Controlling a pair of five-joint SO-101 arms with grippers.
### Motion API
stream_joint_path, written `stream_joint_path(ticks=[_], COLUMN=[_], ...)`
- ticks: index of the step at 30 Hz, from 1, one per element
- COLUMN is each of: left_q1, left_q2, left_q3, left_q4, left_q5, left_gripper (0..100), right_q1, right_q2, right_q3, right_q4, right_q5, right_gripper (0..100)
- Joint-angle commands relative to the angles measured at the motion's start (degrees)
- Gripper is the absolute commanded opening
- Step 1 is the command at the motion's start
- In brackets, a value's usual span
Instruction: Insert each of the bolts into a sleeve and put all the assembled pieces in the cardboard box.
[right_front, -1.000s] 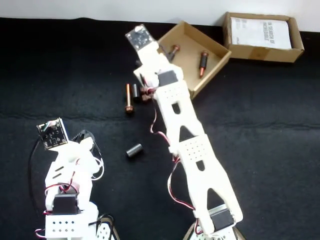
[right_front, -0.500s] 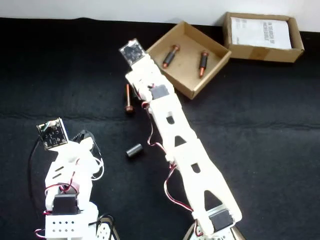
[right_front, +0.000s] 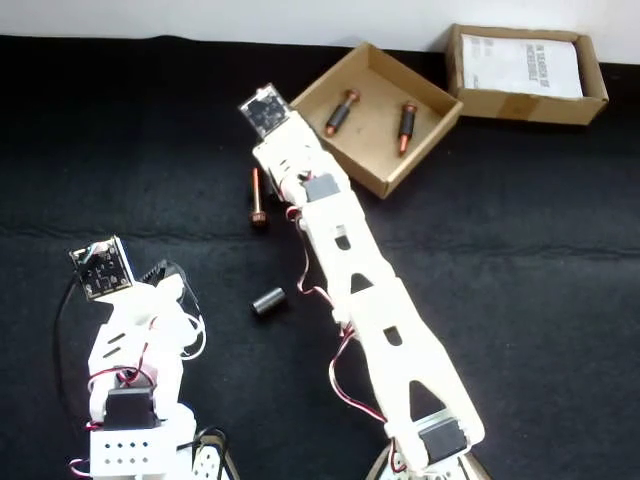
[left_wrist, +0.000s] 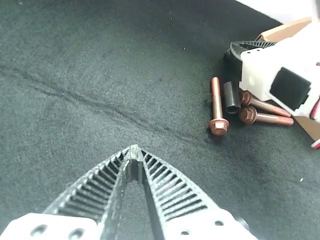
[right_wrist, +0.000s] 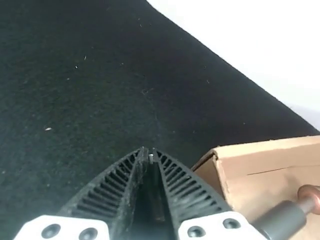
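Note:
In the left wrist view my left gripper is shut and empty, low over the black mat. Ahead of it lie three loose copper bolts around a black sleeve. Another sleeve lies alone mid-table between the arms. The right arm stretches to the left corner of the cardboard box. Its gripper is shut on nothing beside that box corner. Two assembled pieces lie in the box; one bolt shows left of the arm.
A second, shallower cardboard box holding a printed sheet stands at the far right back. The left arm is folded at the front left. The black mat ends at a white strip along the back edge.
The right arm has swung left and drawn back from over the box's edge, uncovering the left assembled piece. The left arm has barely shifted.

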Motion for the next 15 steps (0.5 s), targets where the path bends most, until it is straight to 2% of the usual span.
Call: stream_joint_path(ticks=[1,9,13,15], left_q1=[-0.48,-0.48,-0.48,-0.48], left_q2=[-0.84,-0.84,-0.84,-0.84], left_q3=[0.92,0.92,0.92,0.92], left_q4=[-0.18,-0.18,-0.18,-0.18], left_q5=[0.18,0.18,0.18,0.18], left_gripper=[1,1,1,1], right_q1=[0.48,0.31,0.4,0.48], right_q2=[-0.92,-3.03,-4.0,-4.18], right_q3=[-1.63,-9.63,-10.07,-9.98], right_q4=[3.21,18.15,17.36,17.27], right_q5=[0.79,0.35,0.7,0.53], right_gripper=[0.7,0.7,1.9,6.8])
